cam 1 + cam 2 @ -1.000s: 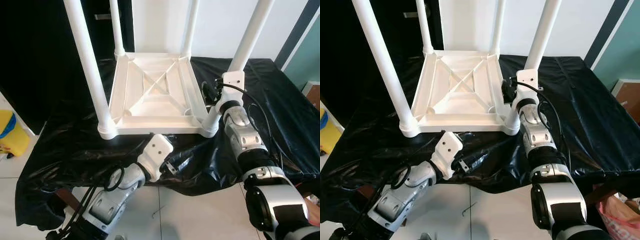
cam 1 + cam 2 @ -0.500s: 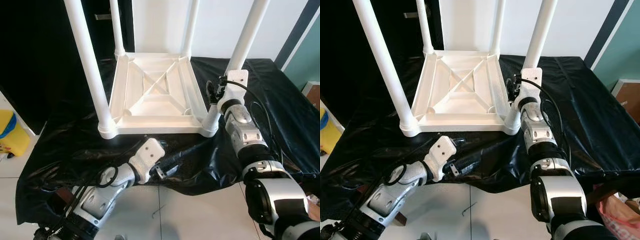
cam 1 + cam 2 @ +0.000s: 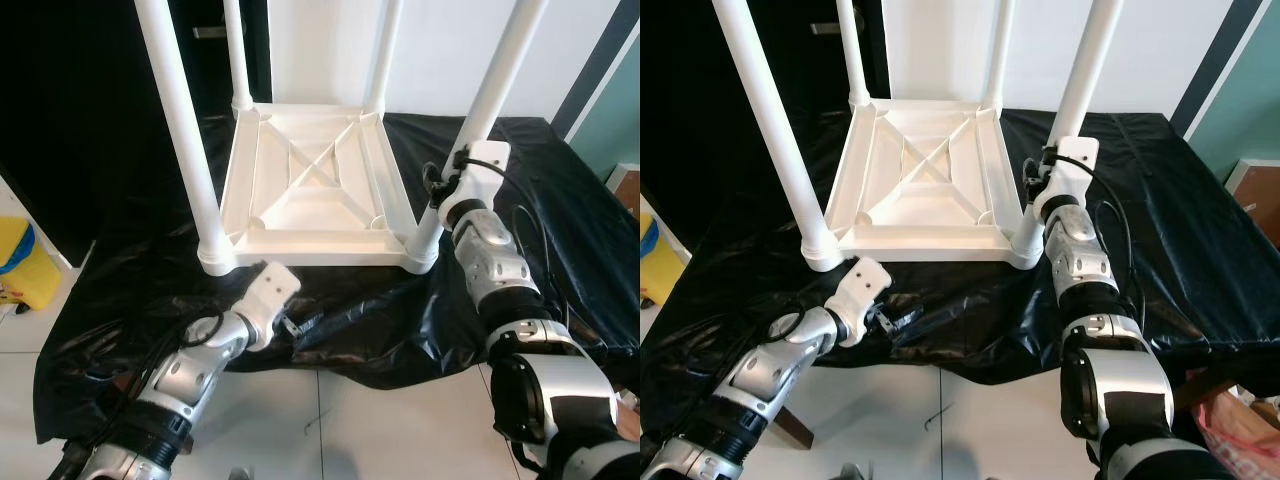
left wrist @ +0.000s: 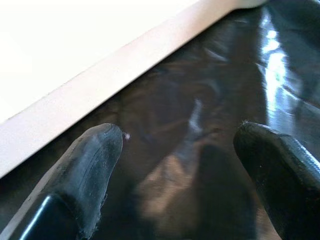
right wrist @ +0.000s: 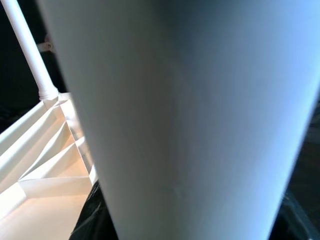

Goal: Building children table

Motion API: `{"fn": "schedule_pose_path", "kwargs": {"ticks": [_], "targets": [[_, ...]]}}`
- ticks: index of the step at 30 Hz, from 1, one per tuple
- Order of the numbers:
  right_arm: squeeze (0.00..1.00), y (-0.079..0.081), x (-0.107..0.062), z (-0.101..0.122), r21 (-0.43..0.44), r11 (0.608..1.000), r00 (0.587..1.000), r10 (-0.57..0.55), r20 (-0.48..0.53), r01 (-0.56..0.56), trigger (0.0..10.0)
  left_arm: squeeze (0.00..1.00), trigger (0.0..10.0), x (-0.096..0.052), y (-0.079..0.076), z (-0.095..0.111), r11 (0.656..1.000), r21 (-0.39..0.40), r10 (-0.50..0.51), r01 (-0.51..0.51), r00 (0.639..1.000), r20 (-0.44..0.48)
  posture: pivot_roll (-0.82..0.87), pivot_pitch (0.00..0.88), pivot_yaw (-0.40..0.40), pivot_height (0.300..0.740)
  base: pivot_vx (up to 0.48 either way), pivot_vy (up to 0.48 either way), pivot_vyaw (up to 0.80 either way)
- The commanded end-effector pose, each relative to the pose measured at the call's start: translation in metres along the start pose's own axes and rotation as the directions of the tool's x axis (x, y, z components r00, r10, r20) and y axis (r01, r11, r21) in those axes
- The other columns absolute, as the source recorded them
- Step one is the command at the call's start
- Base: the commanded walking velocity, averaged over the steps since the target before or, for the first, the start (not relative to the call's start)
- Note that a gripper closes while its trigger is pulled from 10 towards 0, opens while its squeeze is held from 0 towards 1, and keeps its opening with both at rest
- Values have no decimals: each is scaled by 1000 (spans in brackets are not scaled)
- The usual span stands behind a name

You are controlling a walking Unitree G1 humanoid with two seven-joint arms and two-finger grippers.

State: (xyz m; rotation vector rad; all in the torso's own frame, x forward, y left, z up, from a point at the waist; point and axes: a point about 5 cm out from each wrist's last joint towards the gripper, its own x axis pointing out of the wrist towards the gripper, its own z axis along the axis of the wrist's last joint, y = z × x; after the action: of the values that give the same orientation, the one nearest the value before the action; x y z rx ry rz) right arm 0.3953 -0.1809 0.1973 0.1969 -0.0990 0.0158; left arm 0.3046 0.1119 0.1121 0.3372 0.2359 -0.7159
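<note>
A white children's table (image 3: pixel 310 185) lies upside down on a black sheet (image 3: pixel 540 170), with its legs pointing up. My right gripper (image 3: pixel 443 185) is pressed against the near right leg (image 3: pixel 490 85), just above the socket; in the right wrist view that leg (image 5: pixel 190 125) is very close. My left gripper (image 3: pixel 298 324) hovers low over the sheet in front of the table's near edge. In the left wrist view it (image 4: pixel 175 150) is open with nothing between its fingertips (image 4: pixel 90 155), and the table's white rim (image 4: pixel 100 85) lies just beyond.
The black sheet hangs crumpled over the front edge (image 3: pixel 380 350) above a tiled floor (image 3: pixel 330 420). A yellow bin (image 3: pixel 20 265) stands on the floor at the left. The near left leg (image 3: pixel 185 130) rises close to my left arm.
My left arm has moved to the left and lower, closer to the table's near edge. My right wrist has shifted slightly right and up beside the near right leg.
</note>
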Motion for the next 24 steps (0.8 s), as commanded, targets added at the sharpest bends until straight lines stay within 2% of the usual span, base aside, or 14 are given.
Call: {"fn": "schedule_pose_path", "kwargs": {"ticks": [1, 4, 6, 10, 11, 14, 15, 16, 19, 20, 22, 23, 24], "targets": [[0, -1, 2, 7, 259, 966, 1000, -14, 21, 8, 10000, 0, 10000, -1, 17, -5, 973, -14, 231, -232, 972, -43, 23, 0, -72, 740, 0, 0, 0], [0, -5, -3, 7, 404, 915, 1000, -12, 19, 4, 10000, 0, 10000, 0, 32, -8, 948, -36, 310, -315, 946, -96, 18, 0, -66, 740, 0, 0, 0], [0, -5, -3, 7, 404, 915, 1000, -12, 19, 4, 10000, 0, 10000, 0, 32, -8, 948, -36, 310, -315, 946, -96, 18, 0, -66, 740, 0, 0, 0], [0, -9, -12, 5, 473, 881, 1000, -15, 24, 2, 10000, 0, 10000, 0, 38, -12, 937, -31, 341, -348, 931, -128, 4, 0, -55, 740, 0, 0, 0], [0, -12, -18, 3, 501, 865, 1000, -16, 26, 1, 10000, 0, 10000, 0, 42, -14, 925, -31, 371, -379, 917, -144, 2, 2, -55, 740, 0, 0, 0], [0, -13, -21, 2, 520, 854, 1000, -16, 26, 0, 10000, 0, 10000, 1, 46, -15, 916, -31, 391, -400, 907, -155, 1, 2, -55, 740, 0, 0, 0], [0, -15, -26, -1, 529, 848, 1000, -18, 19, 5, 10000, 0, 10000, 2, 53, -16, 896, -44, 429, -442, 887, -169, -3, 4, -52, 740, 0, 0, 0], [0, -15, -26, -1, 529, 848, 1000, -18, 19, 5, 10000, 0, 10000, 2, 53, -16, 896, -44, 429, -442, 887, -169, -3, 4, -52, 740, 0, 0, 0], [0, -17, -41, -13, 544, 839, 1000, -13, -12, 17, 10000, 0, 10000, 3, 84, -11, 793, -78, 580, -604, 789, -203, -9, 8, -48, 740, 0, 0, 0], [0, -18, -45, -17, 549, 836, 1000, -11, -24, 22, 10000, 0, 10000, 4, 92, -6, 768, -80, 611, -635, 765, -205, -11, 10, -46, 740, 0, 0, 0], [0, -18, -48, -19, 551, 834, 999, -10, -31, 25, 10000, 0, 10000, 5, 97, -3, 756, -80, 626, -650, 753, -204, -11, 10, -46, 740, 0, 0, 0], [0, -18, -51, -22, 553, 833, 999, -8, -41, 29, 10000, 0, 10000, 5, 104, 4, 735, -75, 652, -674, 733, -196, -18, 13, -40, 740, 0, 0, 0], [0, -18, -51, -22, 553, 833, 999, -8, -41, 29, 10000, 0, 10000, 5, 104, 4, 735, -75, 652, -674, 733, -196, -18, 13, -40, 740, 0, 0, 0]]}}
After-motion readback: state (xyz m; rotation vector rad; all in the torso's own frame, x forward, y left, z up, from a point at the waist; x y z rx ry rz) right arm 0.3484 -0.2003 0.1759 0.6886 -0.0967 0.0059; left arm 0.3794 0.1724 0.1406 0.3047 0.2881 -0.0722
